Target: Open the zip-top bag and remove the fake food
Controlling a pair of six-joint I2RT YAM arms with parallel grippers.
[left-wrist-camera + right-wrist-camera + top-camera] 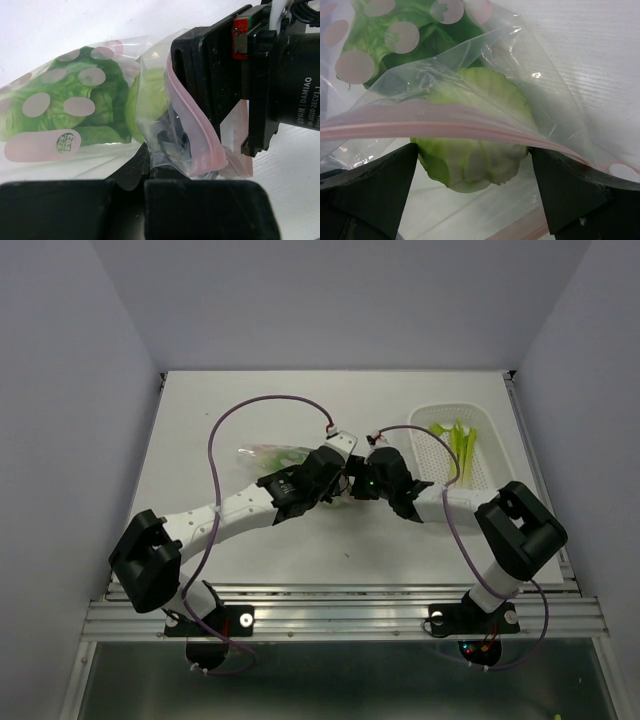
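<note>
Inside the zip-top bag [560,110], a pale lettuce ball [470,170] sits behind the zipper strip [445,128], between the right gripper's [474,155] parted fingers [370,192].

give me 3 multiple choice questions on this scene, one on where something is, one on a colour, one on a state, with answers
1. In the top view, where does the white basket sit on the table?
A) right side
B) left side
C) centre front

2. What colour is the zipper strip of the zip-top bag?
A) blue
B) pink
C) black

3. How are the right gripper fingers set?
A) spread apart
B) pressed together
C) out of view

Answers:
1 A, it lies by the table's right edge.
2 B, a pink band crosses the right wrist view.
3 A, the pale green ball shows between them.
</note>
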